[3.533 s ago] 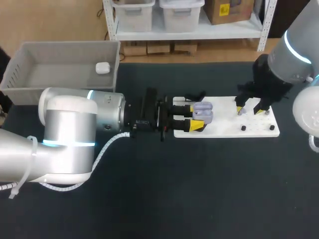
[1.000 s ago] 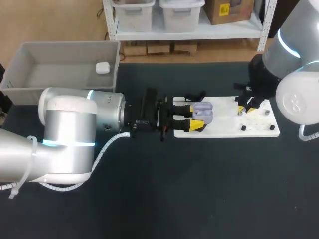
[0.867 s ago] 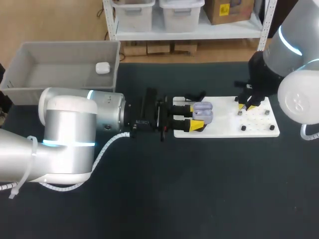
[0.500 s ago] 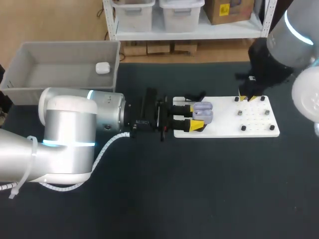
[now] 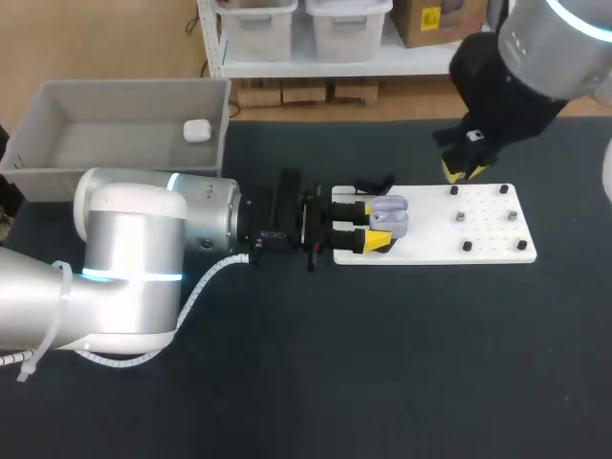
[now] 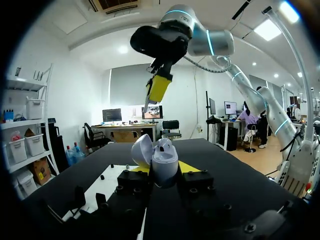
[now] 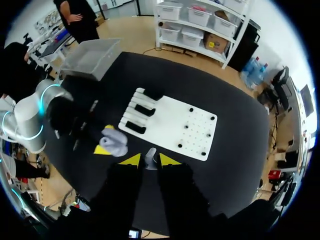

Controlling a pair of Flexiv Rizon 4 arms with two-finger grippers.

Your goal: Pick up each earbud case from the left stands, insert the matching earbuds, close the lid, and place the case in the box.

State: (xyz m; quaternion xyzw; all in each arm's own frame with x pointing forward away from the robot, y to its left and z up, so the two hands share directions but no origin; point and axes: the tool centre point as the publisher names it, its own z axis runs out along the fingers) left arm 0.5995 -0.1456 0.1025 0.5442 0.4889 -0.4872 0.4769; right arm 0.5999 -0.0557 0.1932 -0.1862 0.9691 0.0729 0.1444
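Earbud [image 7: 150, 161] btwn R fingers [image 7: 131, 160], open case [image 6: 159, 159] btwn L fingers [image 6: 187, 166]

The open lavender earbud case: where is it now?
In the head view, the lavender earbud case sits mid-table, held by the left gripper over the left end of the white board.

I can read no lettering, number, label or sign on anything that lies on my black desk [image 5: 382, 363]
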